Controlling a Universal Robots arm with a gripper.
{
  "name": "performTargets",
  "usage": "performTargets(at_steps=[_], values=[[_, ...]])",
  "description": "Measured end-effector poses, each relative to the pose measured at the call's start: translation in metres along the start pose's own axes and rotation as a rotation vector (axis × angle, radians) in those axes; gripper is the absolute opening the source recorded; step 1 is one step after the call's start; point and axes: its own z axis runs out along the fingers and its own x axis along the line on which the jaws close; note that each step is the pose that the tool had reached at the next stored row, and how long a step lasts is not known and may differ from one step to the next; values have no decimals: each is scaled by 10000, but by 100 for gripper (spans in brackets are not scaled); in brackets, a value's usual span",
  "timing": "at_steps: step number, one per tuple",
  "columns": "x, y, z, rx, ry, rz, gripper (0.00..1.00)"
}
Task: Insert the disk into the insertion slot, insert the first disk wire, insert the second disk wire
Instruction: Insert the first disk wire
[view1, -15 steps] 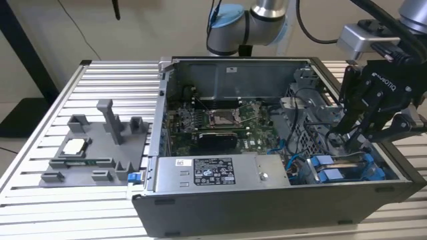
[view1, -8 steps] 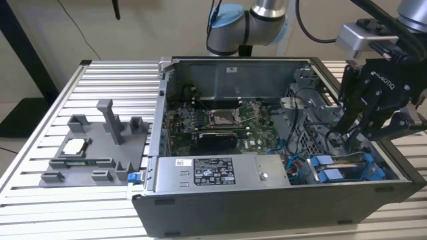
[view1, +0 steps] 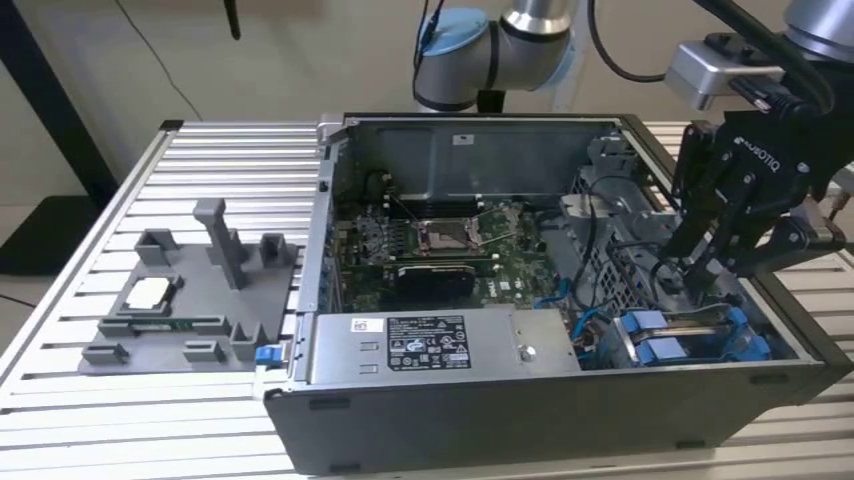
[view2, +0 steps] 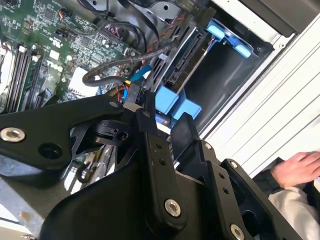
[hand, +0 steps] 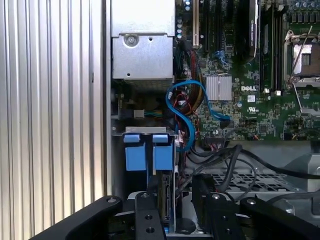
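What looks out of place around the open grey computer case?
Nothing looks damaged or spilled. One oddity: a person's hand rests just past the ribbed metal table, while the black gripper reaches into the grey computer case.

This looks like a robotics lab bench. A slatted aluminium table carries an open computer case. The gripper hangs inside the case, a grey fixture tray lies well aside, and a person's hand rests close by.

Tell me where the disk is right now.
The disk sits in the insertion slot at the computer case's near corner on the exterior view's right, beside the grey power-supply box.
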Motion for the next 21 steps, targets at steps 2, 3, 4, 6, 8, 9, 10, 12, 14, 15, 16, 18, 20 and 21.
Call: performTargets(at_steps=[2,3,4,6,8,9,10,12,14,15,16,18,20,21], values=[[0,1,-12,-16,2,1,40],[-1,1,-22,-28,0,0,40],[-2,0,-36,-42,2,0,40],[-1,0,-59,-67,1,0,40],[-1,1,-70,-74,1,1,40],[-1,0,-79,-80,2,0,40],[-1,0,-86,-87,1,0,40],[-1,-1,-107,-103,3,0,40],[-1,-1,-130,-122,3,0,40],[-1,-1,-132,-123,2,0,40],[-2,-1,-131,-123,0,0,40],[-10,-1,-132,-124,5,0,40],[-17,-1,-124,-117,3,-4,40],[-23,0,-119,-110,2,-7,40]])
